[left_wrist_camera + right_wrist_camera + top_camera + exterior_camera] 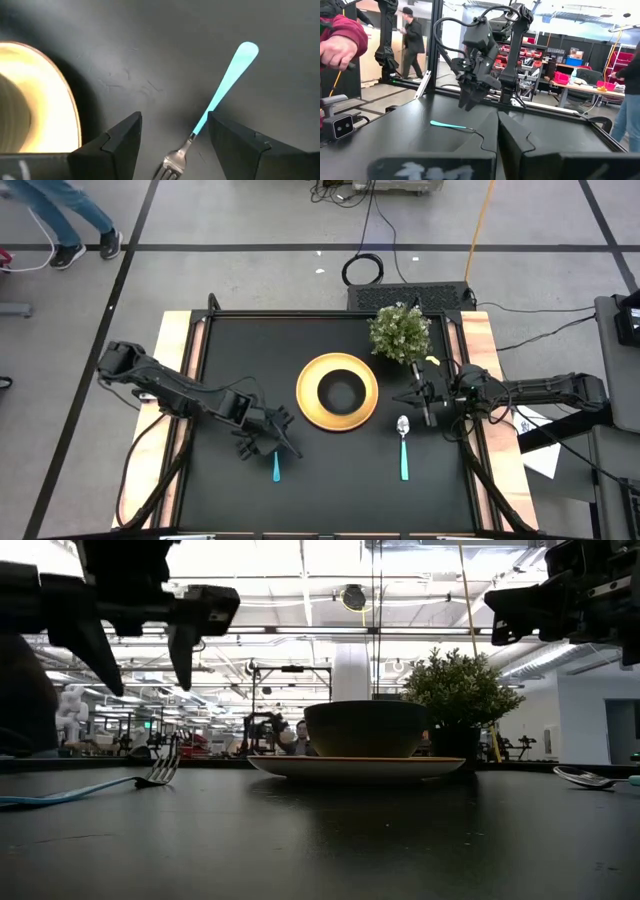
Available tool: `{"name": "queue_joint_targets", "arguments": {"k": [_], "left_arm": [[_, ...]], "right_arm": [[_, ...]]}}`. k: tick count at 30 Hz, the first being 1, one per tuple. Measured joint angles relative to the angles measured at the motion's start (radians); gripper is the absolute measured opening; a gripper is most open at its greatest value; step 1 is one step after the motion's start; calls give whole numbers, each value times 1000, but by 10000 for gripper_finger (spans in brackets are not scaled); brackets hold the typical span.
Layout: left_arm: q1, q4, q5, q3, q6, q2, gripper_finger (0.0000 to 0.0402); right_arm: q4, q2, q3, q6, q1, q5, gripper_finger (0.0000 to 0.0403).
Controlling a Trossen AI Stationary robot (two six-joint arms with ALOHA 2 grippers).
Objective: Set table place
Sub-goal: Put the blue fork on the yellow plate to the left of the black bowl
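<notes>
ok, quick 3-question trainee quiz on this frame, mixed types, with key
1. True or false: the black bowl sits on the yellow plate.
2. Which utensil lies below the open left gripper?
A. spoon
B. fork
C. knife
3. Fill in: the spoon lies on the table on the plate's ____ side, near the shut right gripper.

Key:
1. True; the low view shows the bowl resting on the plate.
2. B; the fork, teal handle, lies flat on the table, not gripped.
3. Right; the potted plant stands behind it at the far edge.
</notes>
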Motion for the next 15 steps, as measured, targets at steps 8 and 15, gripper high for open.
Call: {"name": "queue_joint_targets", "arguments": {"k": [8, 15], "left_arm": [[-12, -2, -9, -1, 15, 78, 232], [-56, -61, -15, -1, 127, 98, 232]], "right_arm": [[-3, 2, 0, -2, 0, 0, 0], [-3, 2, 0, -3, 0, 0, 0]]}}
